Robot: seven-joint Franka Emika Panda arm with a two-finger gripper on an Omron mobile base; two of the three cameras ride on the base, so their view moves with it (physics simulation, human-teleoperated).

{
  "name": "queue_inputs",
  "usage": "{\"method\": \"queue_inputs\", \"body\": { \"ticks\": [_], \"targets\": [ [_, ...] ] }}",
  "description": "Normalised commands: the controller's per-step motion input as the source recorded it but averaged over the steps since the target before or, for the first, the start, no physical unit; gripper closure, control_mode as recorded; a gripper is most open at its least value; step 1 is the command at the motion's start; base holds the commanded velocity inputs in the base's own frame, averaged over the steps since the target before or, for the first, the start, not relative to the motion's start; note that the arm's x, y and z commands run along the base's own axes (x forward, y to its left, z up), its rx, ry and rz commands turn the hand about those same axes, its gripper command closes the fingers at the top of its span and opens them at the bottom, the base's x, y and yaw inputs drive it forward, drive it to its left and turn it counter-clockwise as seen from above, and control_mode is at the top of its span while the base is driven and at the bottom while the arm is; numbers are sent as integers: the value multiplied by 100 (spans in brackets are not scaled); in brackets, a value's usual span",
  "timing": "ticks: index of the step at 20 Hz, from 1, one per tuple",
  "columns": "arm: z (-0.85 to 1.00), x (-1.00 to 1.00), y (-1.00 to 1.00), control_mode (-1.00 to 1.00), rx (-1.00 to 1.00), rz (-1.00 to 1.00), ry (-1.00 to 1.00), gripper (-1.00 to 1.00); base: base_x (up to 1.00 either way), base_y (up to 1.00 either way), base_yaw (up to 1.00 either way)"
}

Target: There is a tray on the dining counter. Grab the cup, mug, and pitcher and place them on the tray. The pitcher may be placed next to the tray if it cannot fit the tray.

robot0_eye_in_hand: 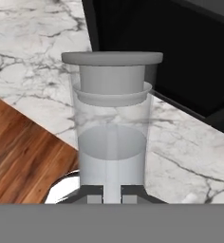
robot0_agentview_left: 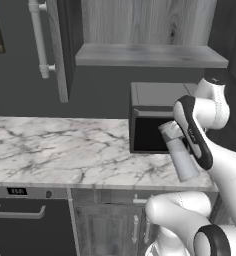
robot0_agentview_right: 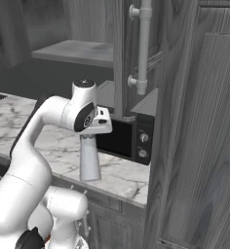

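Closest in the hand view, the gripper (robot0_eye_in_hand: pixel 112 193) has its two dark fingertips (robot0_eye_in_hand: pixel 92 193) pressed against the pitcher (robot0_eye_in_hand: pixel 112 128), clamped on it, with the translucent body and its rounded lid filling the middle of the picture. Beyond that, the base views show the pitcher (robot0_agentview_left: pixel 180 157) tilted near the front edge of the marble worktop (robot0_agentview_left: pixel 60 150), and behind it, just beside, stands a black microwave (robot0_agentview_right: pixel 129 138) under a grey shelf (robot0_agentview_left: pixel 150 55).
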Motion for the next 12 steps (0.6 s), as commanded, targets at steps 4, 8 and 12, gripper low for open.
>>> {"method": "queue_inputs", "body": {
  "ticks": [4, 8, 12],
  "targets": [
    [23, -25, 29, -100, 0, 0, -4, 100, 0, 0, 0],
    [19, -18, 38, -100, 0, 0, -2, 100, 0, 0, 0],
    [20, -17, 42, -100, 0, 0, -2, 100, 0, 0, 0]
  ]
}}
